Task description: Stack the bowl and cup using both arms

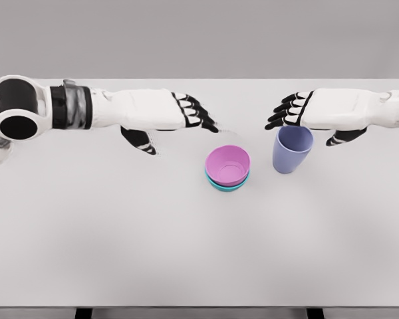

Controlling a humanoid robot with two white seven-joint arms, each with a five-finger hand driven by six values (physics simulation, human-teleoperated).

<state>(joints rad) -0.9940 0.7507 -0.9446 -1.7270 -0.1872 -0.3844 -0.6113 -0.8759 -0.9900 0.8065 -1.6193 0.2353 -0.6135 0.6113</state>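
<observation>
Bowls nested, cup not yet stacked.
Left hand [186, 114] hovers released up-left of the pink plastic bowl [228, 164], nested in a teal bowl [227, 185] on the white counter [120, 232]; the upright lavender plastic cup [292, 149] stands just right of it, under the released, nearer right hand [292, 109].

Pink bowl [228, 164], teal bowl [227, 185], lavender cup [292, 149].

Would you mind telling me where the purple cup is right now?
In the head view, the purple cup stands upright on the table, right of centre, beside the stacked bowls and just below the right hand.
</observation>
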